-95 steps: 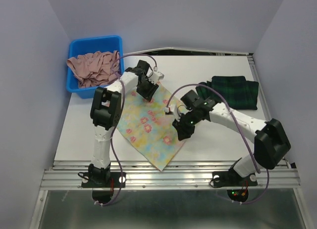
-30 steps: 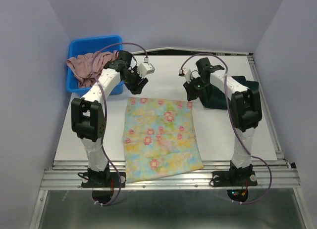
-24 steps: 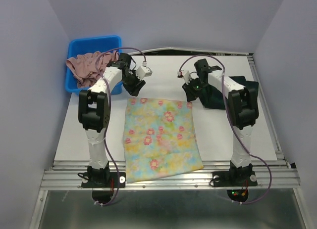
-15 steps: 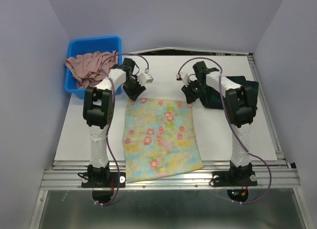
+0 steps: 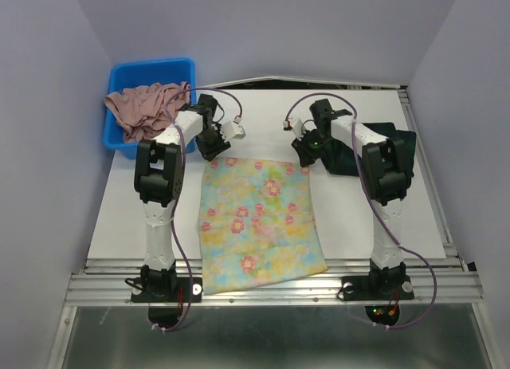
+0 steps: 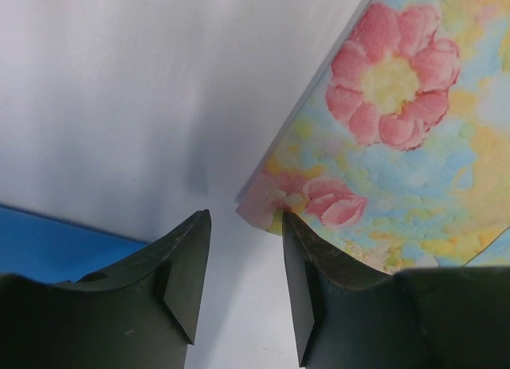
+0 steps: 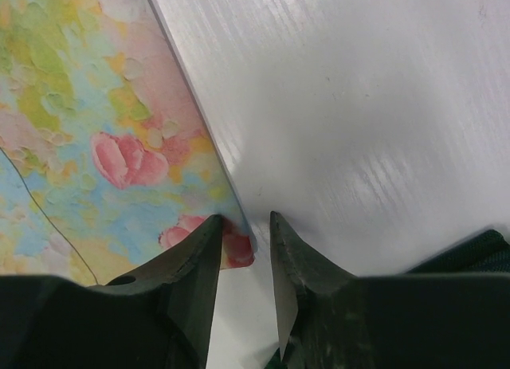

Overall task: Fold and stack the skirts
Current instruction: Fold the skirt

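The pale yellow floral skirt (image 5: 259, 221) lies spread flat in the middle of the white table. My left gripper (image 5: 213, 152) is down at its far left corner. In the left wrist view the jaws of that gripper (image 6: 243, 225) are open, with the skirt's corner (image 6: 267, 210) just off the right fingertip (image 6: 307, 257). My right gripper (image 5: 303, 158) is at the far right corner. In the right wrist view it (image 7: 241, 225) is open with the corner (image 7: 237, 248) between the tips. The plaid skirt (image 5: 390, 142) lies folded at the far right, partly hidden by the right arm.
A blue bin (image 5: 151, 66) holding a crumpled pink cloth (image 5: 147, 110) stands at the far left, close behind my left arm. The plaid cloth (image 7: 470, 257) shows just right of my right fingers. Metal rails (image 5: 271, 285) run along the near edge.
The floral skirt went from lying diagonal to lying square and flat. Over the last second both grippers moved in and down to its far corners; the skirt itself stayed still.
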Controlling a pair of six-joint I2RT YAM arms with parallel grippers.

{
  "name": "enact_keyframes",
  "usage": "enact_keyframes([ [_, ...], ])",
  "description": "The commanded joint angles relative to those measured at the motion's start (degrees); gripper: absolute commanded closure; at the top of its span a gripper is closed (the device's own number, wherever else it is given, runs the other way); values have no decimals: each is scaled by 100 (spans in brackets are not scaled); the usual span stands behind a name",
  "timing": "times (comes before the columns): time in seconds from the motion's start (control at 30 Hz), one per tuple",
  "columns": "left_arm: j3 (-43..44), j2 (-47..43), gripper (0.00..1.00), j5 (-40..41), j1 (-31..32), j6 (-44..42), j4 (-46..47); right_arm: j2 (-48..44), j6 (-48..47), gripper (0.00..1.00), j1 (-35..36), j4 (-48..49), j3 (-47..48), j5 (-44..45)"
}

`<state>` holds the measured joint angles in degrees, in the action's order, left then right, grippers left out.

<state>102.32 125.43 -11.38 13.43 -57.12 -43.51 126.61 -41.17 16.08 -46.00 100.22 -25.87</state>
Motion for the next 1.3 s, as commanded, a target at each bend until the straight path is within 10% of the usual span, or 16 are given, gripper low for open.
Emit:
enact_keyframes([
  [0.0,332,122,48,-75,-7,-440,-456,-154,3,61,-43,109,181,38],
  [0.2,157,228,52,-172,46,-528,-431,-285,12,52,-43,3,392,-59],
  [0.6,-107,245,97,-304,169,-695,-378,48,-137,47,-289,-243,797,-67],
  [1.27,-46,140,100,-409,204,-475,-211,558,-577,51,-289,-885,736,-639],
])
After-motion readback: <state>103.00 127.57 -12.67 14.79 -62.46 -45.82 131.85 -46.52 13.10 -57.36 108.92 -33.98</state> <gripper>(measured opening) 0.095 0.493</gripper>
